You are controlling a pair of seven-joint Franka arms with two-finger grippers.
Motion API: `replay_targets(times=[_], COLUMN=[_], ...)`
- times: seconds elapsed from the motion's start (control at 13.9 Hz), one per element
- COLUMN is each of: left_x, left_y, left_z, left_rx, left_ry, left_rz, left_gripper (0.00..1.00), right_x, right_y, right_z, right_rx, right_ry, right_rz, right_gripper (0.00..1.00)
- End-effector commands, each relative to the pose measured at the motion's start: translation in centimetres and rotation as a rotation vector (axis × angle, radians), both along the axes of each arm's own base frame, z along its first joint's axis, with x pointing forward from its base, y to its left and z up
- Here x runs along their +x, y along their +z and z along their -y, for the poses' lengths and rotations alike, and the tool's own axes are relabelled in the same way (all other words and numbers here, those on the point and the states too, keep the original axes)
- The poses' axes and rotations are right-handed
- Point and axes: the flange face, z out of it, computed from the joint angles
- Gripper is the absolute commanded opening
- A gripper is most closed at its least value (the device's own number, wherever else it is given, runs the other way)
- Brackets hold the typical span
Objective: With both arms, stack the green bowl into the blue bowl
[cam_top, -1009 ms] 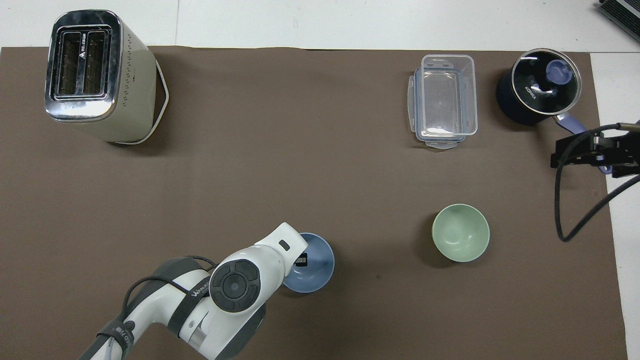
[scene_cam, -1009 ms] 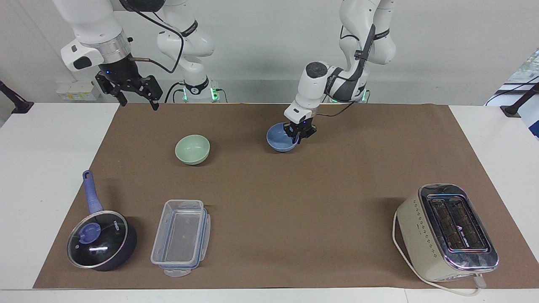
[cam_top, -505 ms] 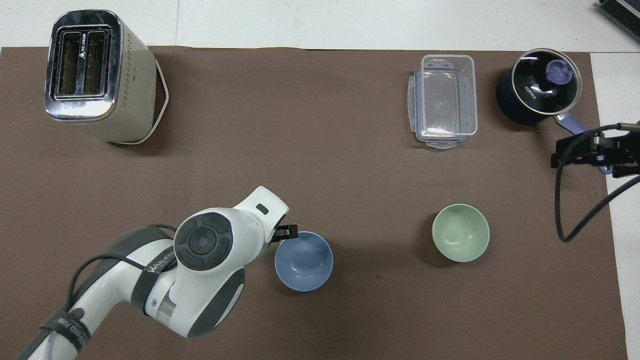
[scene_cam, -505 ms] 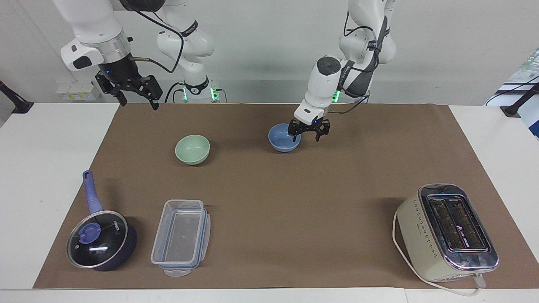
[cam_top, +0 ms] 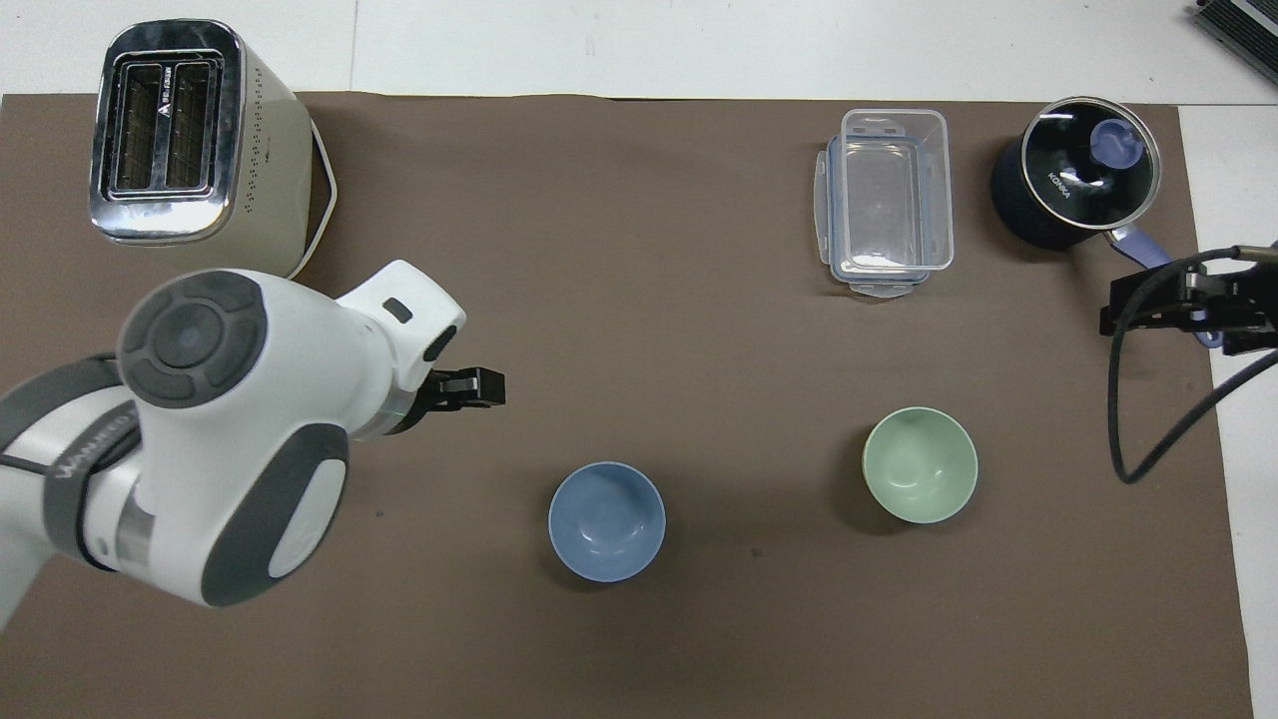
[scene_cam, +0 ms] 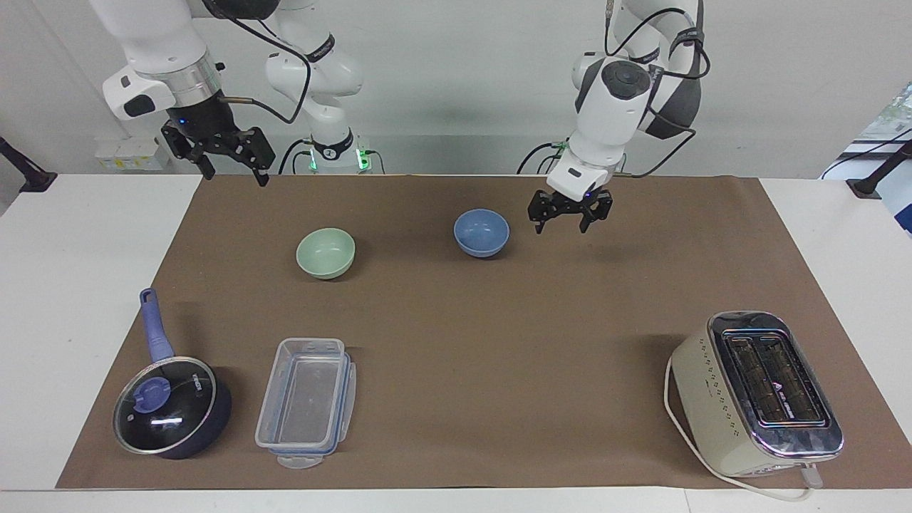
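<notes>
Nearest the robots, up in the air: left gripper (scene_cam: pixel 568 214), fingers spread, holding nothing, over the brown mat (scene_cam: pixel 456 342) just beside the blue bowl (scene_cam: pixel 482 231), toward the left arm's end. Right gripper (scene_cam: pixel 236 171) likewise spread and holding nothing, raised over the mat's edge at the right arm's end, waiting.

A little farther out, on the mat: blue bowl upright, nothing inside, touched by neither gripper. Green bowl (scene_cam: pixel 325 251) beside it toward the right arm's end, well apart from it, slightly farther from the robots, also upright and untouched.

Farthest out: clear lidded food container (scene_cam: pixel 265 406) and lidded saucepan (scene_cam: pixel 171 406) at the right arm's end, toaster (scene_cam: pixel 759 392) at the left arm's end, all well clear of the bowls.

Judged step: blue bowl set down and let go, stacking not yet begun. Next, probably: bringing the right gripper down onto the green bowl's rim, pinching it, lifting, carrying across level, then lowering centred into the blue bowl, with the left gripper kept out of the path.
</notes>
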Motion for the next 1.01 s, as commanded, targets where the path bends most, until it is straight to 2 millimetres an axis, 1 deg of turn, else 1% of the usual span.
replay_targets(times=[0.0,0.14,0.29,0.43,0.5,0.72,0.79,0.94], left_x=[2.1,3.6,4.4,5.0,5.1,5.3,5.5,5.0], left_y=[2.0,2.7,3.7,5.8,7.1,11.6,12.5,14.1], left_z=[-4.2,-8.3,-12.6,-16.3,-17.4,-18.3,-18.4,-18.2], left_rx=[0.008,0.008,0.014,0.047,0.058,0.108,0.111,0.107], left_ry=[-0.031,-0.030,-0.074,-0.145,-0.160,-0.161,-0.159,-0.158], left_rz=[-0.005,0.010,0.004,0.001,0.007,0.007,-0.002,-0.019], left_gripper=[1.00,1.00,1.00,1.00,1.00,1.00,1.00,1.00], right_x=[-0.6,-0.6,-0.6,-0.6,-0.6,-0.6,-0.6,-0.6], right_y=[0.0,0.0,0.0,0.1,0.1,0.1,0.1,0.1], right_z=[0.5,0.5,0.5,0.5,0.5,0.4,0.4,0.3], right_rx=[0.005,0.005,0.005,0.006,0.005,0.012,0.014,0.015], right_ry=[0.015,0.014,0.015,0.015,0.015,0.017,0.017,0.018], right_rz=[0.002,0.002,0.002,0.004,0.004,0.002,0.004,0.004], right_gripper=[1.00,1.00,1.00,1.00,1.00,1.00,1.00,1.00])
